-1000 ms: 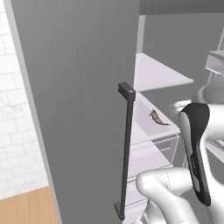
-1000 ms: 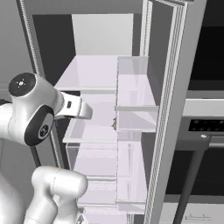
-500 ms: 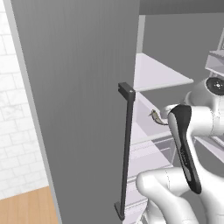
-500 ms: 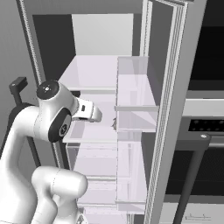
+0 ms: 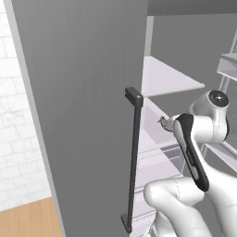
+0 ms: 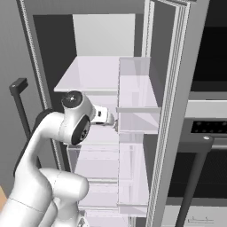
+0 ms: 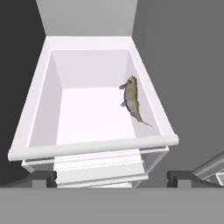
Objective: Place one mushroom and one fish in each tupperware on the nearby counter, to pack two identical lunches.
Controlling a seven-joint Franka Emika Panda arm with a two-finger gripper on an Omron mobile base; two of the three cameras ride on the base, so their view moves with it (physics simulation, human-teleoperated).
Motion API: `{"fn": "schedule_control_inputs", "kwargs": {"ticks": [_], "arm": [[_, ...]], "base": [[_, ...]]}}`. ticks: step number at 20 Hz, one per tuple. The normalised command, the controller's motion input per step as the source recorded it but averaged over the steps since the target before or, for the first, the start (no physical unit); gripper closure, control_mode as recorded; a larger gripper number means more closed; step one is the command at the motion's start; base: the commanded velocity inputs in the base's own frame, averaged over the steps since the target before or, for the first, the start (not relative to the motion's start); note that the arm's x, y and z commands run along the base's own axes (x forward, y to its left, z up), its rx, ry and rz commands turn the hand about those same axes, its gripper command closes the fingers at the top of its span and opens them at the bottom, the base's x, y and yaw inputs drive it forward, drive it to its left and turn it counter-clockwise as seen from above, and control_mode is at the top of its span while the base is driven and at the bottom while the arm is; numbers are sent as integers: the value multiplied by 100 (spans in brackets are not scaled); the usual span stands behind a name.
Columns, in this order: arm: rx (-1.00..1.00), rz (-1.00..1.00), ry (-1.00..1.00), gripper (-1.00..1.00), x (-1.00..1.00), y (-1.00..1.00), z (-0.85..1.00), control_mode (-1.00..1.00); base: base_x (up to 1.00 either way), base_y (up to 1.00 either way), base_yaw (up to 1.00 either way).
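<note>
1. I'm looking into an open fridge (image 6: 111, 66); its grey door (image 5: 88, 106) swings out on my left, with a dark vertical handle (image 5: 133, 157) running down its edge.
2. The arm reaches into the fridge interior at about mid-height, the gripper (image 7: 111, 177) pointing down toward a white drawer bin (image 7: 39, 113).
3. In the hand view, the two dark fingertips (image 7: 41, 178) sit far apart at the bottom edge, one near each lower corner. The jaws are spread as wide as they go, and I see nothing between them.
4. One fish (image 7: 132, 99) lies inside the bin, along the right wall as the hand view shows it, with its tail pointing toward the bin's near rim. It is brownish with a pale belly.
5. The fish is clear of both fingertips; the bin's near rim lies between it and the gripper.
6. From the left base view I can just make out the fish (image 5: 164, 123) beside the arm's wrist, at the shelf edge.
7. A translucent shelf (image 6: 102, 73) sits above the bin level, and clear door racks (image 6: 135, 106) hang on the right.
8. An oven (image 6: 208, 128) stands right of the fridge.
</note>
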Motion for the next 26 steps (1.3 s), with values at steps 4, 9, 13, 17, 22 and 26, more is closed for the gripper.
{"fn": "schedule_control_inputs", "kwargs": {"ticks": [4,9,13,17,22,26], "arm": [[0,5,3,-100,78,-10,-47,-100],[0,2,9,-100,78,-6,-51,-100],[0,3,2,-100,56,-28,-30,-100],[0,0,3,-100,44,-10,-12,-100],[0,0,1,-100,41,0,-32,-100],[0,0,1,-100,38,-3,-46,-100]], "base": [[0,0,0],[0,0,0],[0,0,0],[0,0,0],[0,0,0],[0,0,0]]}}
